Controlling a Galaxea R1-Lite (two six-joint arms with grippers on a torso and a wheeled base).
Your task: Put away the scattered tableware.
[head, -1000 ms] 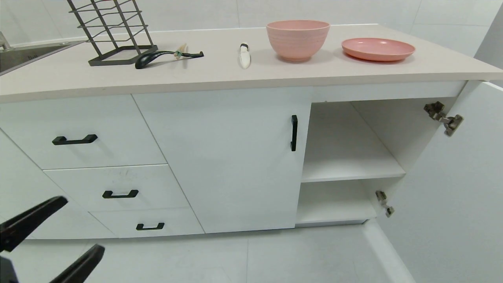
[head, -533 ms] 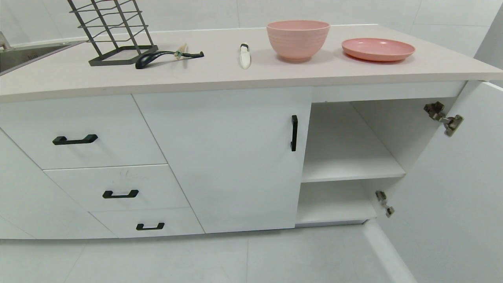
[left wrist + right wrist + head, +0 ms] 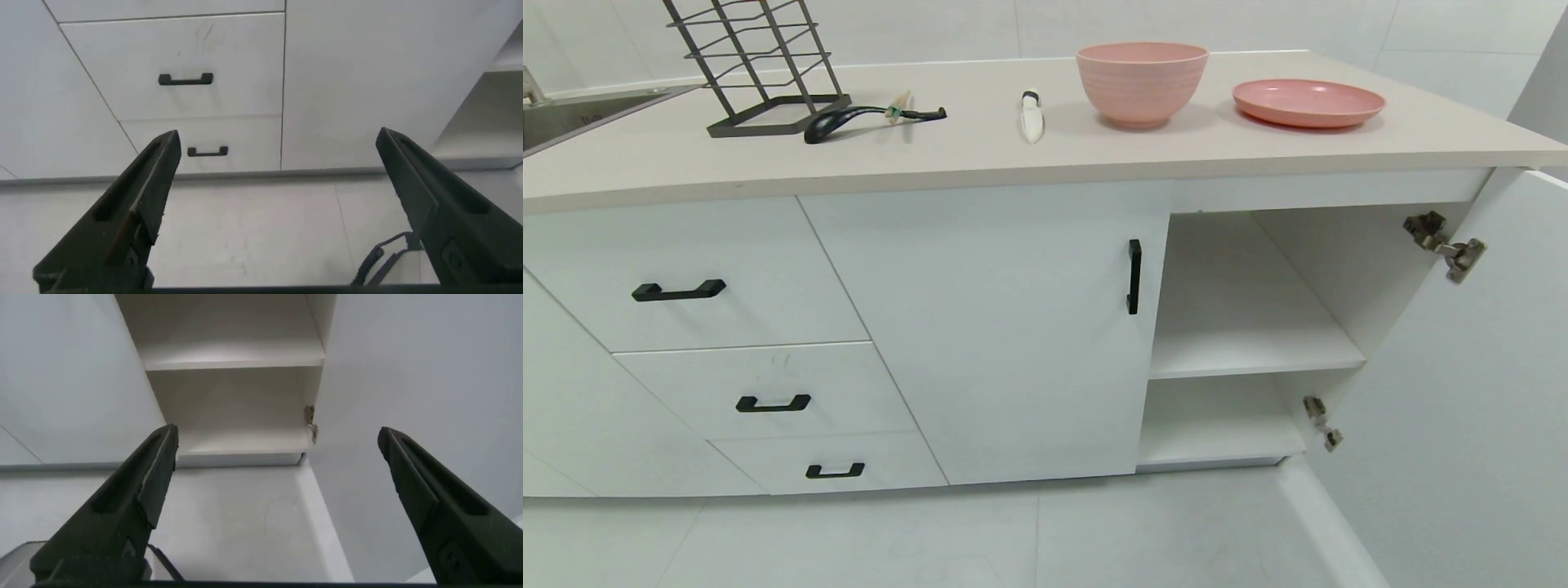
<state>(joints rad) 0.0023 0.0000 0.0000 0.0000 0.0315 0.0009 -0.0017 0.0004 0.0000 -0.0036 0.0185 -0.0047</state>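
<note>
On the beige countertop (image 3: 980,159) stand a pink bowl (image 3: 1142,82) and, to its right, a flat pink plate (image 3: 1308,102). A small white utensil (image 3: 1032,116) lies left of the bowl, and a black ladle (image 3: 866,118) lies by a wire rack. My left gripper (image 3: 278,155) hangs low, open and empty, facing the lower drawers. My right gripper (image 3: 278,449) is also low, open and empty, facing the open cabinet's bottom shelf (image 3: 237,441).
The right cabinet door (image 3: 1462,392) stands swung open, showing two bare shelves (image 3: 1241,343). A closed door with a black handle (image 3: 1134,276) is in the middle. Three drawers (image 3: 768,392) are at the left. A dark wire rack (image 3: 760,65) and a sink (image 3: 580,114) sit at the counter's left.
The left gripper's black fingers, seen at the lower left of the head view a second ago, have dropped out of that view. Nothing on the counter has moved.
</note>
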